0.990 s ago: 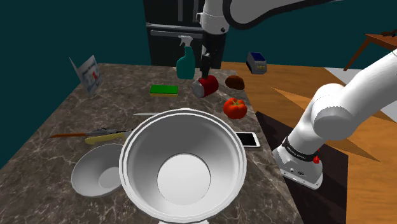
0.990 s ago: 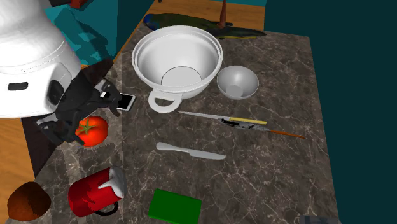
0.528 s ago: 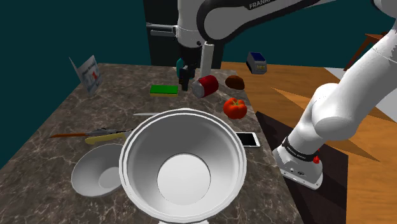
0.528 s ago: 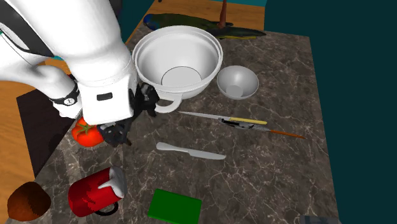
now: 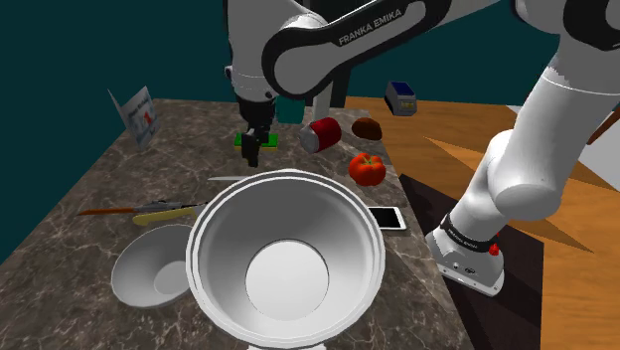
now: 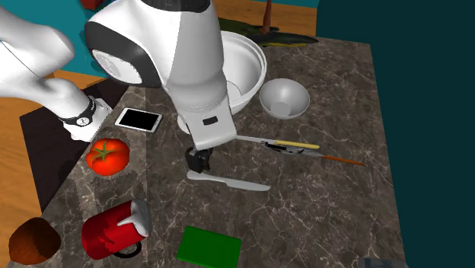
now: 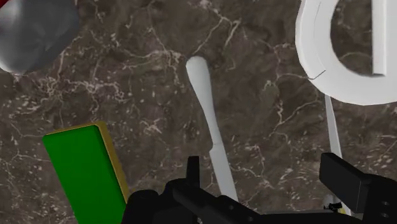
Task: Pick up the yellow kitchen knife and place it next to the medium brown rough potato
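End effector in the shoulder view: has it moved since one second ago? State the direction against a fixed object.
Yes. The end effector moved toward that view's left, from the red mug to the green block.

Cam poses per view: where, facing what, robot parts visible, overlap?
Shoulder: beside the stand, looking down over the marbled counter; arm, claw show.
Second exterior: high above the counter's opposite end, looking down; arm, claw show.
Wrist: on the hand, looking down at the white knife; open claw shows.
Shared: white knife and green sponge appear in second exterior and wrist.
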### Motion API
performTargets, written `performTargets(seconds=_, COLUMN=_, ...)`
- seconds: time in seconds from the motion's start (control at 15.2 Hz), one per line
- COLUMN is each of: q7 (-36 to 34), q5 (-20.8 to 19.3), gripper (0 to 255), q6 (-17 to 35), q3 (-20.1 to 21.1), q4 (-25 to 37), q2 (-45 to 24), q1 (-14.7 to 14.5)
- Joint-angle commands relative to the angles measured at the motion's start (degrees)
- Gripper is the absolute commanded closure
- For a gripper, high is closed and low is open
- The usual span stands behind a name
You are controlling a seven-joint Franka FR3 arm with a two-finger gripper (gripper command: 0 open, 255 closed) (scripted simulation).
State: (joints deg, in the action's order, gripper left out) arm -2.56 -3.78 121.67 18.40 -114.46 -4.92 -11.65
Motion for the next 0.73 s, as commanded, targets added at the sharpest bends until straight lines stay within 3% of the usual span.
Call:
performTargets(seconds=0.0, q7=-0.45, q5=-0.99, gripper=0, q6=0.74, q3=0.74, q4=2.96, q2=-3.77, q1=-1.01)
performTargets(seconds=0.66, q7=-2.15, q5=-6.34, gripper=0, q6=0.57, q3=2.92, q4=21.04, q2=-22.21, q1=-8.28)
